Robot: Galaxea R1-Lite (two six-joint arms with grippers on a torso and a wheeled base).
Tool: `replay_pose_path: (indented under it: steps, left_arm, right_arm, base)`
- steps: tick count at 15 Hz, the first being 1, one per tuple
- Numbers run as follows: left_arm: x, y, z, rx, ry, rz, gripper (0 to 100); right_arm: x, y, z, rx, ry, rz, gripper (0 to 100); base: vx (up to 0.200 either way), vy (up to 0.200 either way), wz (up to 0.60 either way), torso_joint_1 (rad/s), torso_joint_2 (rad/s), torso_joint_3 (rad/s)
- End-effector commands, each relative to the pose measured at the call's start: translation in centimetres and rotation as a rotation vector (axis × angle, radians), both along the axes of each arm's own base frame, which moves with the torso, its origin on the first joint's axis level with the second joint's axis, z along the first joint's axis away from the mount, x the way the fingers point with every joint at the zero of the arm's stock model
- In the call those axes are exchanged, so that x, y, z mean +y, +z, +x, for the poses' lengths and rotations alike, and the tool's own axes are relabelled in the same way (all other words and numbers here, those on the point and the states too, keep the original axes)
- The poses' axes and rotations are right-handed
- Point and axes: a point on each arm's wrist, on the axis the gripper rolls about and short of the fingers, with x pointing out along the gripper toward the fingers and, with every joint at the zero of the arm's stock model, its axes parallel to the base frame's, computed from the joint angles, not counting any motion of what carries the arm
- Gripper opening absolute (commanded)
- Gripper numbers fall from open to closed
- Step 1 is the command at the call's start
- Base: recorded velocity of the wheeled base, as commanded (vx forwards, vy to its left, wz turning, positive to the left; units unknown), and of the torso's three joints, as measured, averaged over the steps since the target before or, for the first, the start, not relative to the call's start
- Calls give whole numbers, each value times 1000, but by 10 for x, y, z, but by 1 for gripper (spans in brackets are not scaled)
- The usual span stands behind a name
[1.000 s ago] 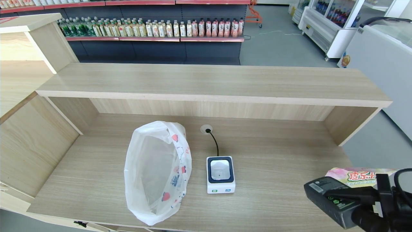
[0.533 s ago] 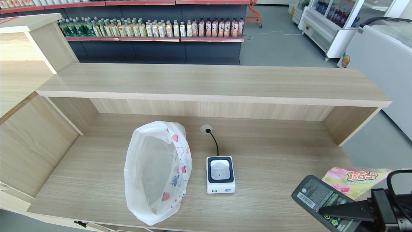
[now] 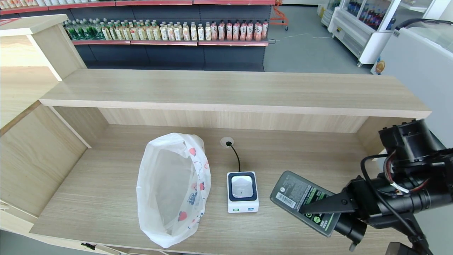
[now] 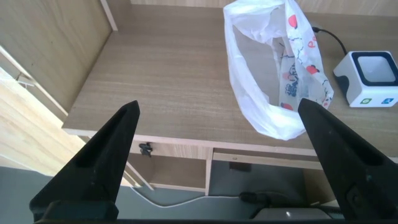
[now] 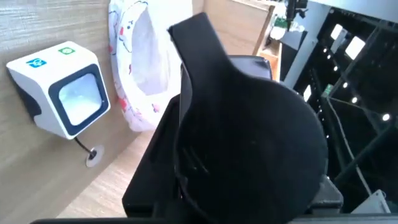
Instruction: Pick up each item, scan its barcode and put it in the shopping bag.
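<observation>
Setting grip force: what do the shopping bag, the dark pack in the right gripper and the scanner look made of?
Shopping bag: thin translucent white plastic film, printed; it crumples and slumps.
Dark pack: stiff and box-shaped, slightly glossy, with printed barcode.
Scanner: rigid white moulded plastic; glossy window, glass or clear plastic.

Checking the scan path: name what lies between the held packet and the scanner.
Head view: just bare counter between the packet and the scanner.

Bottle shelves (image 3: 166, 32), freezers (image 3: 359, 33) beyond counter (image 3: 226, 88)
</observation>
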Motion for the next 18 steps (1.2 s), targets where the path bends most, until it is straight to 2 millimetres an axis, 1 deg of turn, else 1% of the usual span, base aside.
replay_pose_path:
  steps: [1,2,3,4,9,10,13,18]
  left_arm:
    - [0,0,0,0,0,0,100]
    - [0,0,0,0,0,0,100]
    - [0,0,0,1,0,0,100]
    - [0,0,0,0,0,0,100]
    - [0,0,0,0,0,0,100]
    - [0,0,0,0,0,0,100]
    - [0,0,0,0,0,0,100]
    - [0,0,0,0,0,0,100]
  right_arm:
    - [20,-13,9,-24,94,-22,0]
    - [23,-15,9,-22,106,-22,0]
    - [32,-17,11,-42,134,-13,0]
    - [34,-17,13,-59,142,-2,0]
    - [37,-15,12,-112,154,24,0]
    - [41,-16,9,-120,175,29,0]
    - [47,-17,8,-134,195,36,0]
    - [49,-17,13,-175,190,53,0]
  base:
    - [0,0,0,0,0,0]
    - [0,0,0,0,0,0]
    - [0,0,0,0,0,0]
    - [0,0,0,0,0,0]
    - [0,0,0,0,0,0]
    - [0,0,0,0,0,0]
    - [0,0,0,0,0,0]
    - [0,0,0,0,0,0]
